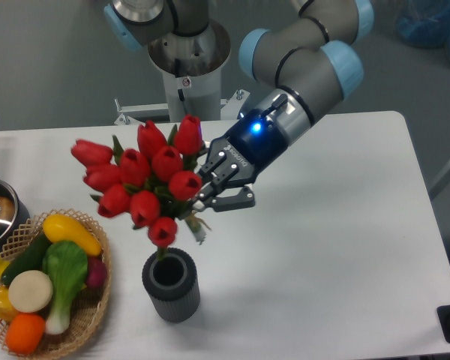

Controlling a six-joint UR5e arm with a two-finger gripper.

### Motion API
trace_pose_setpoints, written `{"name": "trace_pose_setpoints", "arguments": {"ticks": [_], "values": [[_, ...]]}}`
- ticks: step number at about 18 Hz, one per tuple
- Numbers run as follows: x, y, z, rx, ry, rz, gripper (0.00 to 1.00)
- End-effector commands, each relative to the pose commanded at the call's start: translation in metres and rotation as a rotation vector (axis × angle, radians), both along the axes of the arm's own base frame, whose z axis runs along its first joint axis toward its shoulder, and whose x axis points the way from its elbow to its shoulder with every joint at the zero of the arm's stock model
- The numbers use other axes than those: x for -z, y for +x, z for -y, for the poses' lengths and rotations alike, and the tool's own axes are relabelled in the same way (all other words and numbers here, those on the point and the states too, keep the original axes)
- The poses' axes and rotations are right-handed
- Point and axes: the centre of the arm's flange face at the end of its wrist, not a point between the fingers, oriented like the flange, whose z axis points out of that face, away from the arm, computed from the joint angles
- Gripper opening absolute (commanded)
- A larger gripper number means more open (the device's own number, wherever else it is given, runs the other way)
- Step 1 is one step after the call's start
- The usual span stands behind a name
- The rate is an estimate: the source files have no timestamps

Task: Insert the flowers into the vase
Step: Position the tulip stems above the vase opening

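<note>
Fingers (210,187) of the gripper (205,196) are clenched on the green stems of the flowers (139,180), just below the cluster of red buds. The bunch is held in the air, tilted: its buds fan up and to the left of the fingers, while the stem ends trail down and slightly right, toward the table. The vase (170,285) stands upright on the white table (345,247), below the gripper and a little to its left, with its round mouth open but partly overlapped by the bunch. The lowest bud hangs just above the rim; whether any stem tip already reaches the mouth is hard to tell, as buds and leaves overlap there. The bunch's long axis is not yet in line with the vase's vertical axis, so the coming move probably requires righting the stems and centring them over the mouth before lowering. A wicker basket (97,307) of toy vegetables sits left of the vase.
</note>
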Motion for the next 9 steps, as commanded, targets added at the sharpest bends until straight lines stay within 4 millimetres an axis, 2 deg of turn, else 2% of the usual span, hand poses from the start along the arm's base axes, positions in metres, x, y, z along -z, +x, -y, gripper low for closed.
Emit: {"name": "trace_pose_setpoints", "arguments": {"ticks": [4, 9], "values": [[-0.002, 0.001, -0.001, 0.017, 0.045, 0.016, 0.15], [0.008, -0.001, -0.007, 0.026, 0.054, 0.0, 0.15]]}}
